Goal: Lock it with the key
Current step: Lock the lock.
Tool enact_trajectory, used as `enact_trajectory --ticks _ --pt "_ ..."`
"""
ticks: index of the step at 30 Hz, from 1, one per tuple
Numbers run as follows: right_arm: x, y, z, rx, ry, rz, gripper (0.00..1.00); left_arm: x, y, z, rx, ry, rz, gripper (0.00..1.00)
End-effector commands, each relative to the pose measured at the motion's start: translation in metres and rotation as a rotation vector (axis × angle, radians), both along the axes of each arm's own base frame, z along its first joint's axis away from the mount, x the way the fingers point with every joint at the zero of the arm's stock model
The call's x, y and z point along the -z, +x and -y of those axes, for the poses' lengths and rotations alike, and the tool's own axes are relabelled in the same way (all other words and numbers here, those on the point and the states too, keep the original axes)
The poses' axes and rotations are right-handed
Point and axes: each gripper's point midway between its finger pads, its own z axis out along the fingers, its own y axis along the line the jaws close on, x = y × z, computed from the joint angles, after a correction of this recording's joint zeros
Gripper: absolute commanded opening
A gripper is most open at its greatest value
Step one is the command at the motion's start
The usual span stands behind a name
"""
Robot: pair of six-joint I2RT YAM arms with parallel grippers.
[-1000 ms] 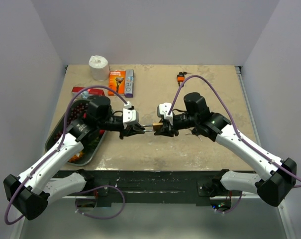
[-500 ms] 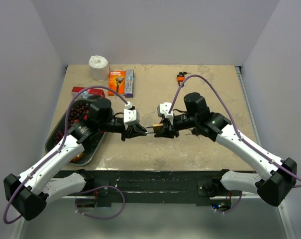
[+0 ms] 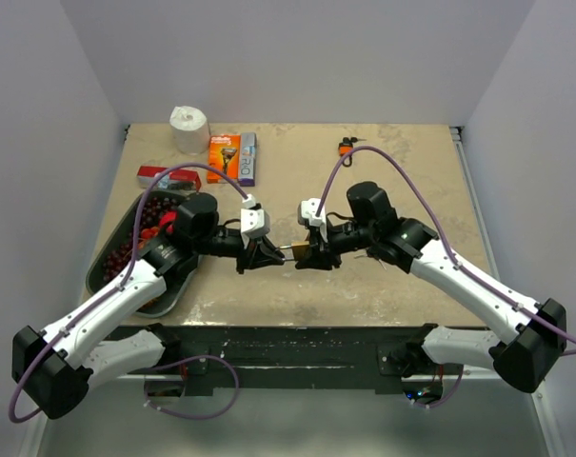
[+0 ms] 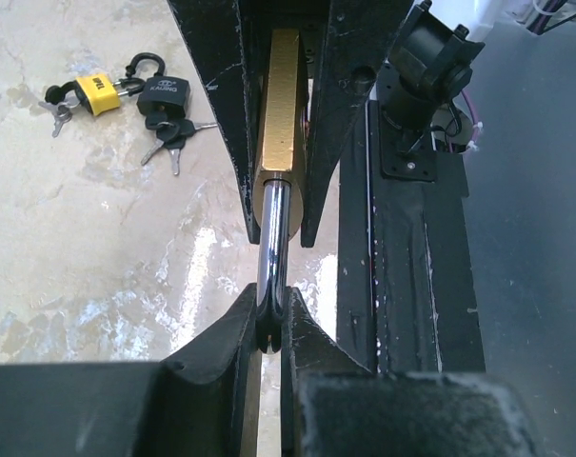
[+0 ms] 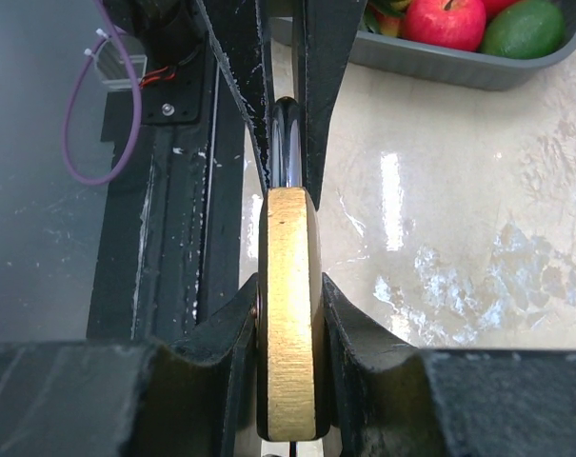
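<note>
The left pincer [image 4: 271, 307] is clamped on the chrome shackle [image 4: 275, 238]. The right pincer [image 5: 289, 286] grips the brass padlock [image 5: 288, 324] by its body, held mid-frame well above the tabletop [image 3: 411, 181] and near its front edge. A fruit tray [image 3: 91, 276] crowds the lower left. A yellow padlock [image 4: 95, 92] and a black padlock [image 4: 164, 95] lie apart. Bare surface spreads to the upper right.

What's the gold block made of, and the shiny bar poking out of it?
The gold-coloured rectangular padlock body looks like brass: yellow metal with a dull, brushed grain. The silvery shackle bar looks like polished steel, perhaps chrome-plated: smooth, with bright mirror-like highlights.
</note>
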Motion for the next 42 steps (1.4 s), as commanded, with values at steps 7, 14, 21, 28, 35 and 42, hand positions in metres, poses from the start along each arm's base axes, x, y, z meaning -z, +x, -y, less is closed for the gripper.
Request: enact_trajectory --ticks 7,14,21,28,35,42 --pt "-0.061 -0.01 -0.031 -0.139 0.228 0.185 0.0 -0.054 0.0 0.003 0.087 -0.185 0.222 0.0" --pt "-0.055 0.012 -0.014 -0.049 0.173 0.1 0.69 -0.045 0.01 -0.02 0.027 -0.127 0.19 0.0" --pt "-0.056 0.032 0.015 0.026 0.11 0.13 0.73 -0.029 0.019 -0.035 0.012 -0.089 0.171 0.0" --pt "-0.042 0.037 0.033 0.044 0.037 0.136 0.61 -0.027 0.018 -0.038 0.028 -0.083 0.183 0.0" --pt "-0.039 0.037 0.033 0.035 0.026 0.145 0.46 -0.029 0.019 -0.036 0.035 -0.088 0.188 0.0" --pt "-0.043 0.039 0.029 0.028 0.046 0.15 0.39 -0.023 0.022 -0.036 0.027 -0.08 0.172 0.0"
